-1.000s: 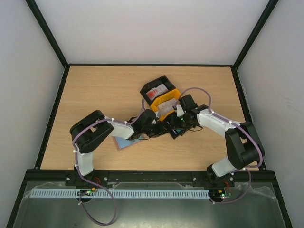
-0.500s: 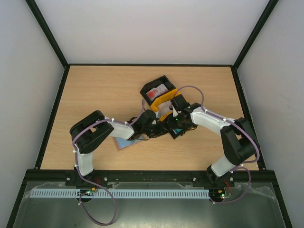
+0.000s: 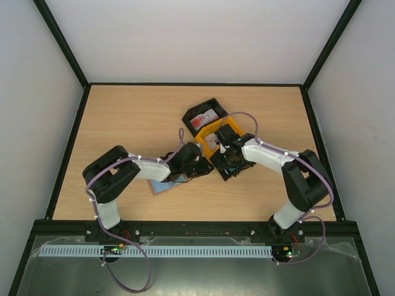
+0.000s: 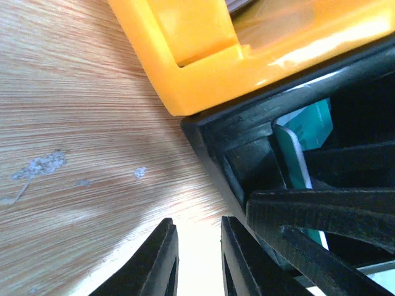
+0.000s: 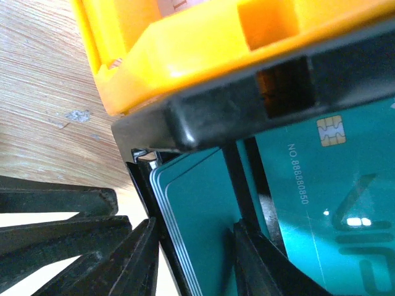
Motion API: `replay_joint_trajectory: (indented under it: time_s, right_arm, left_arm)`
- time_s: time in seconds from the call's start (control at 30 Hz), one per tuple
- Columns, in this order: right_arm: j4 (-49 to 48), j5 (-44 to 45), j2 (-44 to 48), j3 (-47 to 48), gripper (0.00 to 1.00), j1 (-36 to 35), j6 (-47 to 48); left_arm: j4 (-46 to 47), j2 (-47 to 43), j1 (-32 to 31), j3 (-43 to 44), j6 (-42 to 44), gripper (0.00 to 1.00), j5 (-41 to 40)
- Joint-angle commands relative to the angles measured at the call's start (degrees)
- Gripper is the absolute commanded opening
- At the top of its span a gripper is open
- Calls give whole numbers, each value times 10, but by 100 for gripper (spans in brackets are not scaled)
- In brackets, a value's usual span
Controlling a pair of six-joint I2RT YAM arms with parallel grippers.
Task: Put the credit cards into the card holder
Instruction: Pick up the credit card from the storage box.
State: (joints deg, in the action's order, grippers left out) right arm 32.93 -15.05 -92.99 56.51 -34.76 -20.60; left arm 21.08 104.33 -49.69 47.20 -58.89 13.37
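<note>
A stack of teal credit cards point(image 5: 203, 216) stands in the black tray point(image 3: 226, 168), and another teal card point(image 5: 321, 185) lies flat deeper in. My right gripper point(image 5: 194, 231) is open; one finger is outside the tray wall, the other inside against the stack. In the top view it point(image 3: 226, 160) hangs over that tray. My left gripper point(image 4: 194, 231) is open and empty over the bare wood just left of the tray, with teal cards point(image 4: 302, 139) in sight. White cards with red marks point(image 3: 203, 118) lie in the far black tray. The card holder point(image 3: 162, 186) lies open, partly under my left arm.
A yellow tray point(image 3: 214, 137) sits between the two black trays, with pale cards in it. The left gripper's fingers point(image 5: 55, 225) show close beside the right gripper. The table edge rail runs along the near side.
My right gripper has moved only slightly, still over the near black tray with the teal cards. My left arm has pulled back a little to the left.
</note>
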Motion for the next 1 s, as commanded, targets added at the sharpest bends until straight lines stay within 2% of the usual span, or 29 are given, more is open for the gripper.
replay_joint_trajectory:
  time_s: [0.0,0.3,0.97]
  right_arm:
    - [28,-16,2,1,32,-8,-20]
    - [32,-31,42,-4,28,-8,-36]
    - [35,-31,63,-18,15,-8,-47]
  left_arm:
    - [-13,0,1,4,9,22,-13]
    - [-9,9,1,4,7,22,-13]
    - [-14,16,1,5,7,22,-14]
